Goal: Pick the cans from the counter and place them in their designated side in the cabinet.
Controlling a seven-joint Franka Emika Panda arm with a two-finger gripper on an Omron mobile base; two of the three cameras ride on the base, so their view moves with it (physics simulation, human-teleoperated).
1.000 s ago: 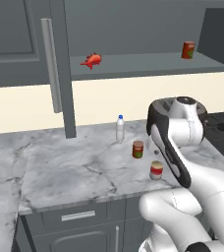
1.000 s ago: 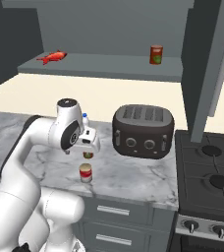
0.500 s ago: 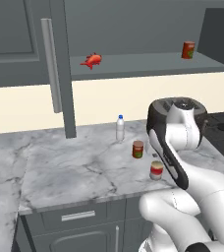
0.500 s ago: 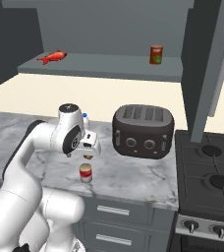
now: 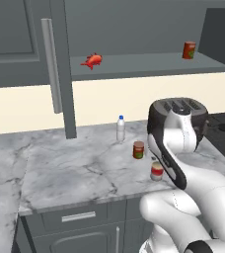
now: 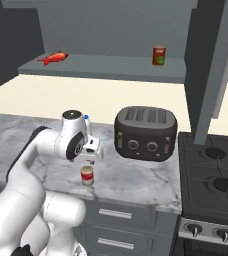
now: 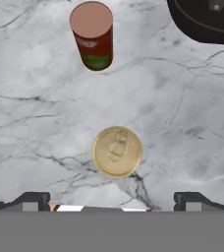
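Below the hand (image 7: 112,202) — cream-white can (image 7: 117,151)

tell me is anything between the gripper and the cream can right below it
Nothing visible. The gripper hangs open above the cream can, with bare counter around it. The dark red can and the toaster stand farther off, apart from it.

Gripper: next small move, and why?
Probably straight down over the cream can. In the hand view its gold lid lies between the spread fingertips of the gripper, and the right base view shows the gripper just above it. The red can stands clear beyond.
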